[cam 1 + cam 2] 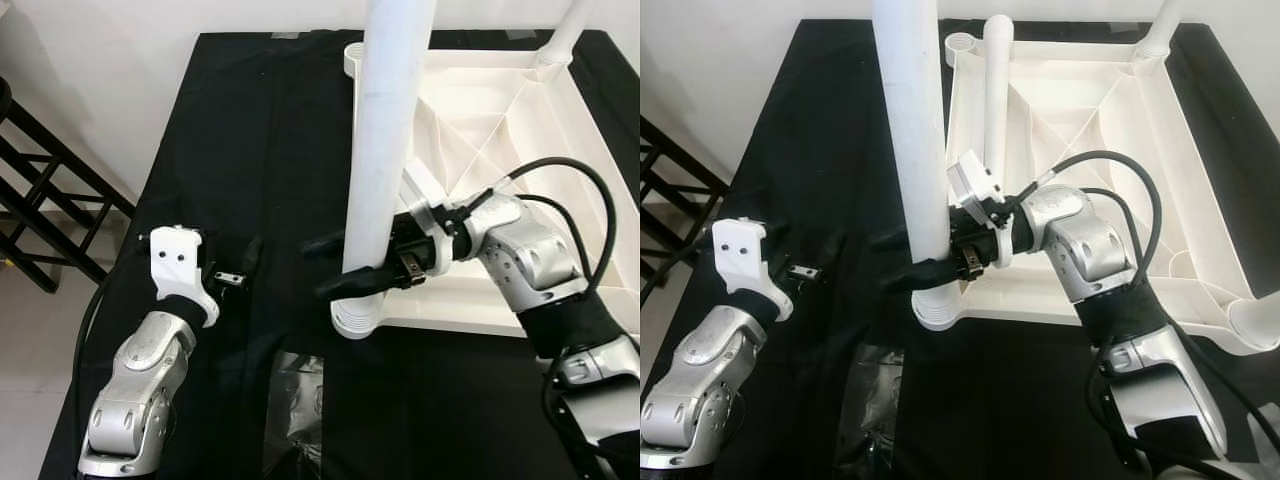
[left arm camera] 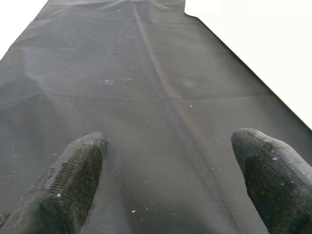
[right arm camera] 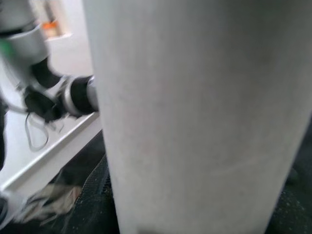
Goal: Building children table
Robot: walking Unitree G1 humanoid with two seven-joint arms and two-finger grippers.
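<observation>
R gripper (image 1: pixel 345 265) fingers clamped round table leg (image 1: pixel 385 150), leg axis upright over corner socket (image 1: pixel 357 318) of tabletop (image 1: pixel 500 120). Your L gripper (image 2: pixel 170 190) fingers spread, empty, well apart over black cloth (image 1: pixel 250 120).

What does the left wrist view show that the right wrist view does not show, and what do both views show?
Left wrist view: the left hand, its two black fingers spread open over bare black cloth, holding nothing. Right wrist view: a thick white table leg very close up, with the pale wall and the other arm behind it. Both share the black cloth underneath.
</observation>
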